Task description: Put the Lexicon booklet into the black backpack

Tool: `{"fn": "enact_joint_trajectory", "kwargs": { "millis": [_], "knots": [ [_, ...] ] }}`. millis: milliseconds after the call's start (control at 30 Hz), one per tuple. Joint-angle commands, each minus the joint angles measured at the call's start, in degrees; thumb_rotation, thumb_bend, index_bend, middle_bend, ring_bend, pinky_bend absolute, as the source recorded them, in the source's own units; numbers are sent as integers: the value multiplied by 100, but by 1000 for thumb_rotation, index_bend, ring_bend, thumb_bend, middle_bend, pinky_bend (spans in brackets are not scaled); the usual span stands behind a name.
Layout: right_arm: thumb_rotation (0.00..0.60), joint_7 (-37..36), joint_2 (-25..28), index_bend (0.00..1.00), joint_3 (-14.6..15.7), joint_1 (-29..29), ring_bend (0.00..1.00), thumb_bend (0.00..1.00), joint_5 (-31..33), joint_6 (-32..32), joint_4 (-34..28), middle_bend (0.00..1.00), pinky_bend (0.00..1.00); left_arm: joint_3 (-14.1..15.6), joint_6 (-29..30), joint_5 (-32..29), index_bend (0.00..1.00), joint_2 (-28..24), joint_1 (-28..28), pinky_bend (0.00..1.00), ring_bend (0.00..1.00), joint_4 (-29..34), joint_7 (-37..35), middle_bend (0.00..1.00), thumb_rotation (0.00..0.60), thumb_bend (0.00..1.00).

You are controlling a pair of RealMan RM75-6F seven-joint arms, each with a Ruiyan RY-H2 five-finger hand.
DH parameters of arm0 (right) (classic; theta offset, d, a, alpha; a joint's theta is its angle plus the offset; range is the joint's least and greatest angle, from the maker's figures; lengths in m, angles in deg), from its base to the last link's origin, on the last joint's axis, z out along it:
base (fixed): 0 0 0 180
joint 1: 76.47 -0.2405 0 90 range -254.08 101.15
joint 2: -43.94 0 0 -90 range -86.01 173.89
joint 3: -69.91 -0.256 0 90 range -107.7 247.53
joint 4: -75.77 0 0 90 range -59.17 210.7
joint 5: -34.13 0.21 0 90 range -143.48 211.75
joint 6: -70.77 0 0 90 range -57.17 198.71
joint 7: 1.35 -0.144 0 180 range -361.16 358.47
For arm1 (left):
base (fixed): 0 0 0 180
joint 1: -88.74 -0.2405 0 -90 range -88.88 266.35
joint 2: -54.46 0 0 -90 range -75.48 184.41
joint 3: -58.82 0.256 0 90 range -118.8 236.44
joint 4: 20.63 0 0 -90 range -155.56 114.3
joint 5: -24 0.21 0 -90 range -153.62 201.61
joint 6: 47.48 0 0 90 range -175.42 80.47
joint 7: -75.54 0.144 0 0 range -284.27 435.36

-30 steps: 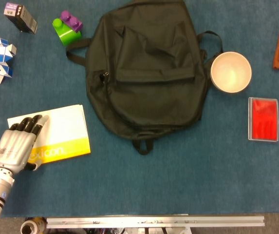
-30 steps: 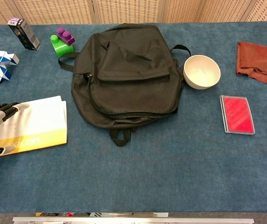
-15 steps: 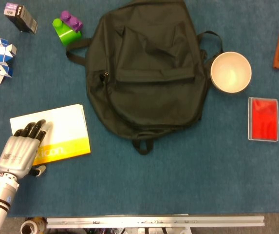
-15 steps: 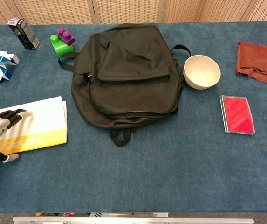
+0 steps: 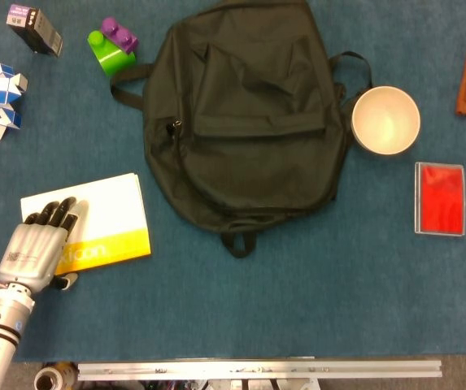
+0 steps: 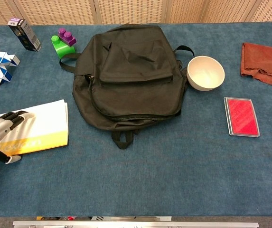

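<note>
The robot's left hand (image 5: pixel 39 248) lies flat on the near-left part of the white-and-yellow Lexicon booklet (image 5: pixel 102 223), its dark fingers (image 5: pixel 58 213) stretched side by side over the white half of the cover, the thumb low beside the booklet's near edge; nothing is clamped yet. The booklet lies flat on the blue-carpeted worktop (image 5: pixel 298 301) toward its left edge, apart from the black fabric backpack (image 5: pixel 249 122), which lies flat in the middle toward the far edge, its zips apparently closed. The right hand is out of sight in both views.

The step in hand looks like securing the booklet. A thin, flat booklet on carpet gives the fingers no purchase from above, so the sensible course is to slide the thumb under the near edge or tip one side up, then pinch cover and pages together so it does not fan open. The backpack's mouth will need opening before the booklet can go in, likely work for the other hand.

Also on the worktop: a cream ceramic bowl (image 5: pixel 385 120) and a red plastic case (image 5: pixel 440 199) toward the right edge, and a green-and-purple toy block (image 5: pixel 112 47) at the far left.
</note>
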Motion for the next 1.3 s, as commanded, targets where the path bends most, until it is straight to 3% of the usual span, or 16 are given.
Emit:
{"fn": "enact_joint_trajectory", "kwargs": {
  "millis": [33,533,833,1300],
  "knots": [
    [600,-3,3,237,4,7,172,65,14,8,-3,309,316,-24,-17,-38,0,3,21,188,75,-18,-27,70,600,170],
    [600,-19,-10,237,6,13,172,65,58,56,15,309,316,-100,-48,-78,0,-73,112,188,96,-47,-259,105,600,171],
    [600,-24,7,237,14,15,172,65,88,102,5,309,316,-326,1,-116,2,-59,173,192,115,-220,-677,128,600,262],
    [600,-72,46,238,23,36,174,65,101,110,-16,309,318,-677,18,-82,129,161,393,194,174,-871,-1071,205,600,279]
  ]
}}
